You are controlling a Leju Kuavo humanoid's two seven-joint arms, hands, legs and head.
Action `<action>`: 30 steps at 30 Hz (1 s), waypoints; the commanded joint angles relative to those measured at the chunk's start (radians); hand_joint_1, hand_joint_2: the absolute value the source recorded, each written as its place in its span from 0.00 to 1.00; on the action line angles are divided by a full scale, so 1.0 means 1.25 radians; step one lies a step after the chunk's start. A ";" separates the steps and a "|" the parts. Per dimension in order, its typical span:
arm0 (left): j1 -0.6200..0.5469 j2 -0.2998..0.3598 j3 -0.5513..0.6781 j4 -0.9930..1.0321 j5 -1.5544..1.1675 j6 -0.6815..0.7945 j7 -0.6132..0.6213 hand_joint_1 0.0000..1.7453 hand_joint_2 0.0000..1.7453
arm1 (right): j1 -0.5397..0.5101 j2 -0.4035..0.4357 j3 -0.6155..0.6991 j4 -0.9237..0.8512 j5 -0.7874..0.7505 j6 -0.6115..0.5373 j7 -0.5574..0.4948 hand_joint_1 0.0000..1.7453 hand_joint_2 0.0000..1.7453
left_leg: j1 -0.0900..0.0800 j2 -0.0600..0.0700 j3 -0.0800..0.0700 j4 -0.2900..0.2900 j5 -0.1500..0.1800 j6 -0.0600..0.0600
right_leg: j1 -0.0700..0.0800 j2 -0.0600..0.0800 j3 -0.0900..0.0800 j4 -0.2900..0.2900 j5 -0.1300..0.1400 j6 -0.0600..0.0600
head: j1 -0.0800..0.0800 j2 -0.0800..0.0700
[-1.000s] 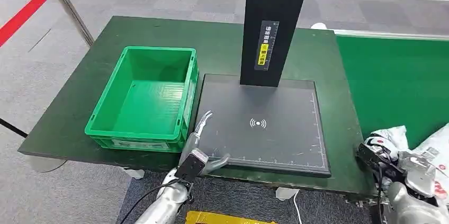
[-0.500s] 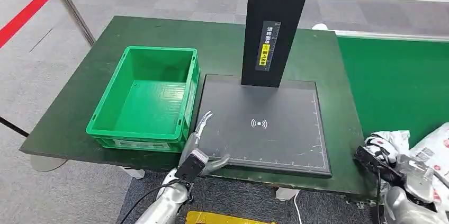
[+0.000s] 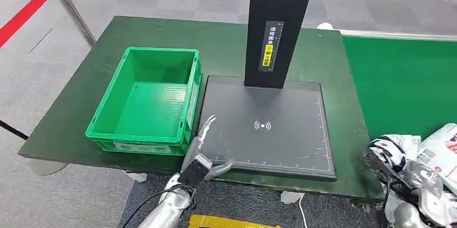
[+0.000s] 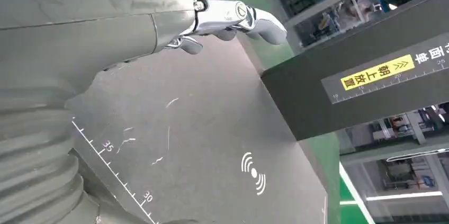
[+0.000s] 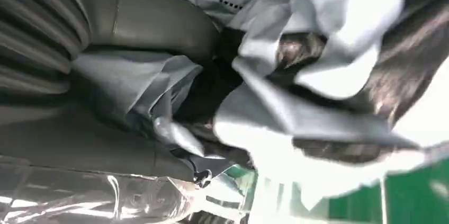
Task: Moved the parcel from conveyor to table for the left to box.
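The parcel (image 3: 428, 150) is a crumpled white and grey plastic bag with red and black print, at the near right where the green conveyor (image 3: 399, 77) meets the table (image 3: 70, 98). My right hand (image 3: 420, 193) grips it from below, and the bag bunches over the fingers. In the right wrist view the wrinkled parcel (image 5: 296, 102) presses against my right hand (image 5: 132, 28). My left hand (image 3: 203, 147) is open, fingers spread over the near left corner of the black scanner pad (image 3: 280, 142). The left wrist view has my left hand (image 4: 233, 15) above the pad (image 4: 212, 128).
An empty green crate (image 3: 161, 51) stands on the table left of the pad. A black column (image 3: 277, 28) rises from the pad's far edge. A barrier post (image 3: 70, 7) with red tape stands at the far left.
My right hand has risen a little and the parcel has bunched up over it, shifting a little to the right. The left hand has not moved.
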 commanded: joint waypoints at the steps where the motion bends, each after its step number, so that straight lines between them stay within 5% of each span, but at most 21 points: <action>1: -0.005 0.009 0.010 0.029 -0.006 0.002 -0.020 0.00 1.00 | 0.049 0.038 -0.118 -0.261 0.001 0.040 -0.012 1.00 1.00 | 0.000 0.003 0.002 -0.001 -0.001 -0.001 | 0.000 0.002 0.001 -0.001 0.000 -0.001 | 0.000 0.000; 17: 0.012 0.014 0.014 -0.027 -0.053 0.066 -0.012 0.00 1.00 | 0.115 -0.004 -0.064 -0.432 -0.048 0.122 -0.046 1.00 1.00 | -0.001 0.002 0.001 0.000 -0.001 0.000 | -0.001 0.001 0.000 0.000 -0.001 -0.001 | 0.000 0.000; 22: -0.026 0.032 0.001 -0.044 -0.138 0.170 -0.002 0.00 1.00 | 0.112 0.020 0.053 -0.426 -0.044 0.115 -0.069 1.00 1.00 | 0.000 0.004 0.003 -0.001 -0.001 -0.001 | 0.001 0.002 0.002 -0.002 0.000 -0.001 | 0.000 0.000; 30: -0.064 0.037 -0.011 -0.057 -0.179 0.169 0.023 0.00 1.00 | 0.096 0.052 0.186 -0.430 -0.022 0.098 -0.056 1.00 1.00 | 0.000 0.006 0.001 -0.001 0.000 -0.001 | 0.001 0.005 -0.001 -0.001 0.001 -0.001 | 0.000 0.000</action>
